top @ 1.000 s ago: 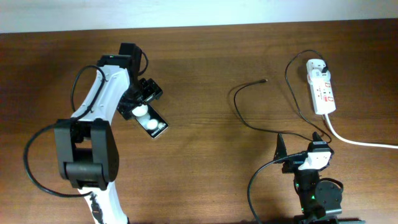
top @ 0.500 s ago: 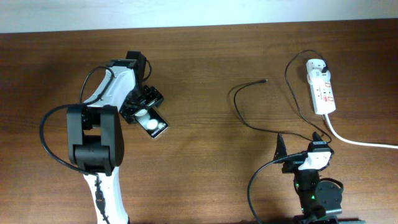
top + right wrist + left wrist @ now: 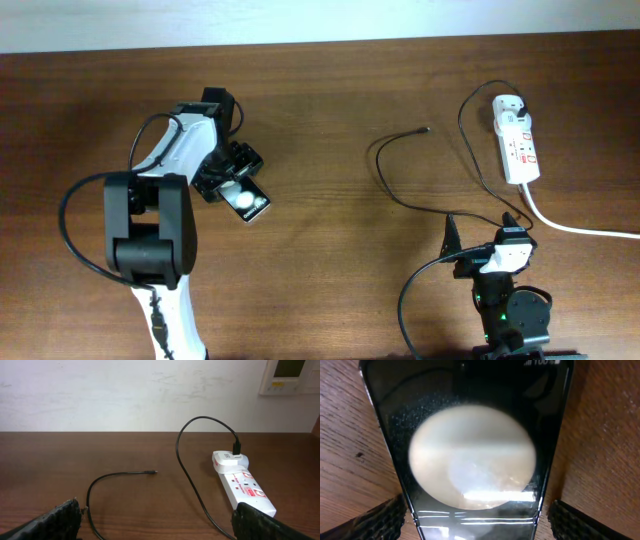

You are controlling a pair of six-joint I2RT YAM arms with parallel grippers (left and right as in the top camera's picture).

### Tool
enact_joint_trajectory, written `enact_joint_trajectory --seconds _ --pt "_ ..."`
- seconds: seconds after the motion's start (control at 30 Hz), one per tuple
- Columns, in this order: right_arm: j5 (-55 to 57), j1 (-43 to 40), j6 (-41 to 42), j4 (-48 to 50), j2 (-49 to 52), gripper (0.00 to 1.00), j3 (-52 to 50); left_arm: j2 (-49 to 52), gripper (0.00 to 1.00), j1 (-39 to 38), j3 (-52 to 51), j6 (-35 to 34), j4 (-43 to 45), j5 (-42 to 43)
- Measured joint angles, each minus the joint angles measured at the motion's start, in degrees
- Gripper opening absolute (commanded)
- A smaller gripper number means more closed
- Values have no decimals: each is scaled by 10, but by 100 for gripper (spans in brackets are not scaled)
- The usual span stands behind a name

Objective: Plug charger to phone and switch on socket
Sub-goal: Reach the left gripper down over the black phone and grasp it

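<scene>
We see the phone (image 3: pixel 251 203) lying flat on the brown wooden surface (image 3: pixel 320 290), in its left half and well apart from everything else. It is turned at a slant to the edges. The left hand (image 3: pixel 226 176) is set down over one end of it. In the left wrist view the phone (image 3: pixel 475 390) fills the frame, with one white round patch (image 3: pixel 472 457) in the middle. The two ribbed fingers (image 3: pixel 367 524) stand one on each side, right at its long edges. They do not press on the phone but only flank it.

The socket (image 3: pixel 517 140) lies near the far right corner, its length running from the far edge toward the near edge. A thick white cord (image 3: pixel 585 232) trails off to the right edge. The charger (image 3: pixel 378 162) has its black plug (image 3: pixel 236 451) seated at the far end of the socket (image 3: pixel 247 490). From there the cable loops across the right half. Its connector tip (image 3: pixel 427 129) lies loose on the wood, left of the socket and touching nothing.

The right hand (image 3: pixel 481 228) sits at the near edge, right of centre. Its fingers (image 3: pixel 55 522) are spread wide and released, holding nothing, with the cable just beyond them.
</scene>
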Motion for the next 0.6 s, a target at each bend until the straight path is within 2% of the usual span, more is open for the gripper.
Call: enact_joint_trajectory --seconds 0.17,0.3,0.6 --pt "0 0 0 0 0 99 0 -3 71 0 -5 -2 3 2" --pt "0 0 0 0 0 99 0 -4 67 0 -5 -4 3 2" --pt "0 0 0 0 0 99 0 11 66 3 26 5 -30 14"
